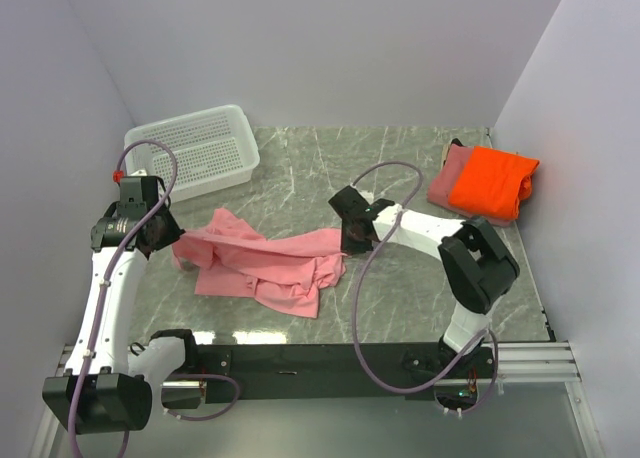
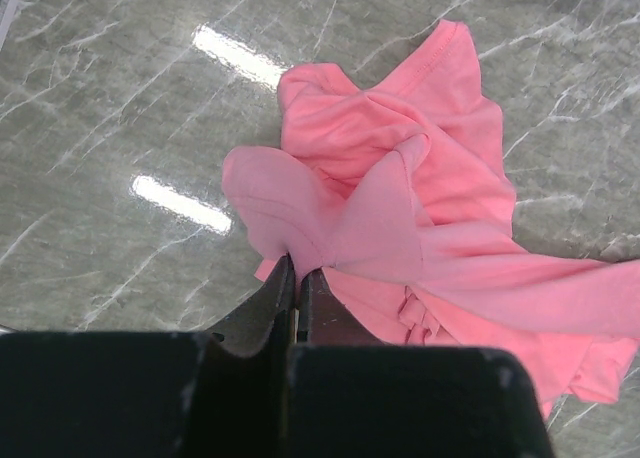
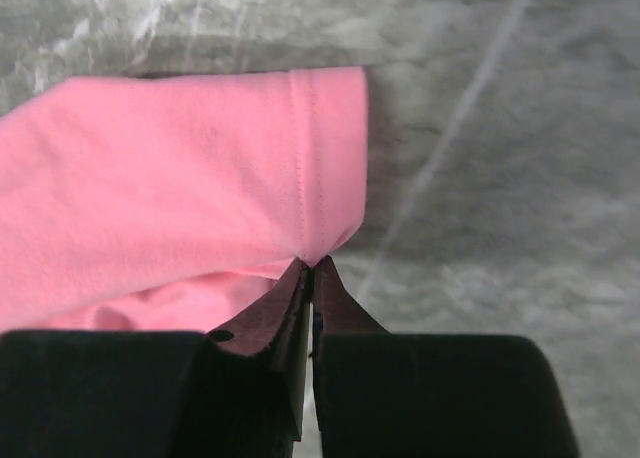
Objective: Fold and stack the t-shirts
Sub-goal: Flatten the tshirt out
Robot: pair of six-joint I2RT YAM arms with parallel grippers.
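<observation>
A light pink t-shirt (image 1: 265, 261) lies crumpled in the middle of the marble table. My left gripper (image 1: 178, 246) is shut on a bunched edge of the shirt (image 2: 400, 228) at its left end, and my right gripper (image 1: 347, 240) is shut on the hemmed edge (image 3: 318, 240) at its right end. In the left wrist view the cloth rises from the pinch (image 2: 297, 268) in folds. A bright orange t-shirt (image 1: 492, 181) lies folded on top of a dusty rose one (image 1: 448, 174) at the back right.
A white perforated basket (image 1: 195, 150) stands at the back left of the table (image 1: 300, 168). White walls close in the left, back and right sides. The black base rail (image 1: 320, 358) runs along the near edge.
</observation>
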